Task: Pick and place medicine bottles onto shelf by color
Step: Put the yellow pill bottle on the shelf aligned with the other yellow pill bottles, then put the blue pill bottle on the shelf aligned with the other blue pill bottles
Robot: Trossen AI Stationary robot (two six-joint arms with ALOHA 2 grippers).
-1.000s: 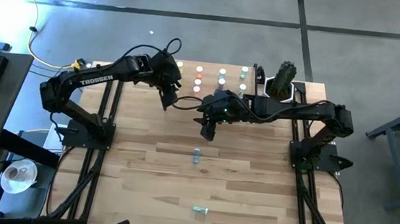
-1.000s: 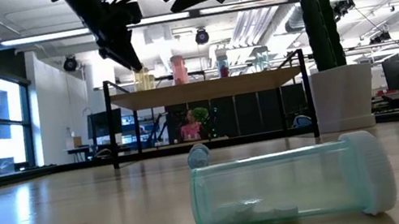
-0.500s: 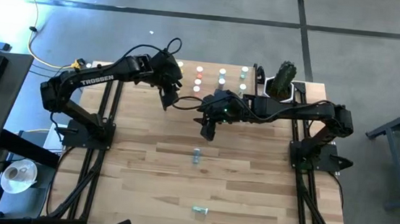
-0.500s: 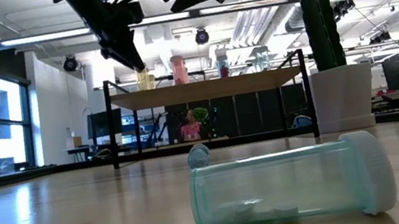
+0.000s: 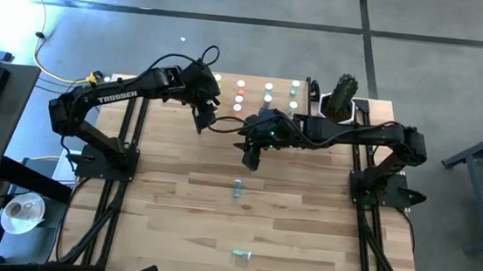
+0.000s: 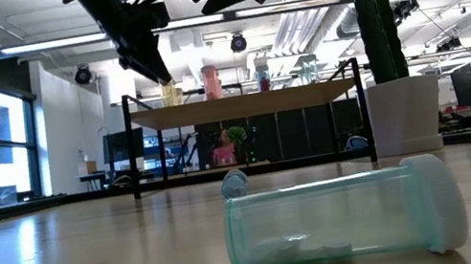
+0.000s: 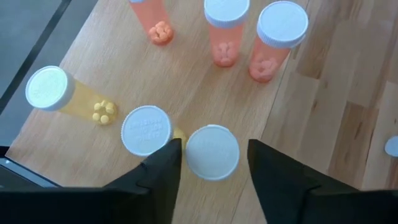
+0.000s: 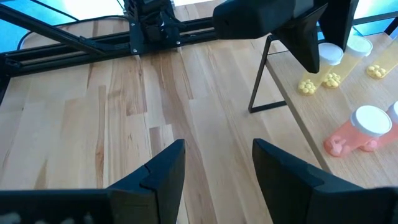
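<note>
The shelf stands at the table's far edge, a light-wood board on thin black legs. Three yellow bottles and three pink ones stand upright on it, white caps up. My left gripper hangs open over the shelf's left end. Its fingers stand on either side of one yellow bottle's cap, with slim gaps. My right gripper hovers open above the middle of the table, with nothing between its fingers. A blue bottle and a green one lie on their sides on the tabletop.
A white pot with a cactus stands at the far right beside the shelf. Blue and green bottles stand on the shelf's right part. The green bottle lies near the table's front edge, and bare tabletop lies around it.
</note>
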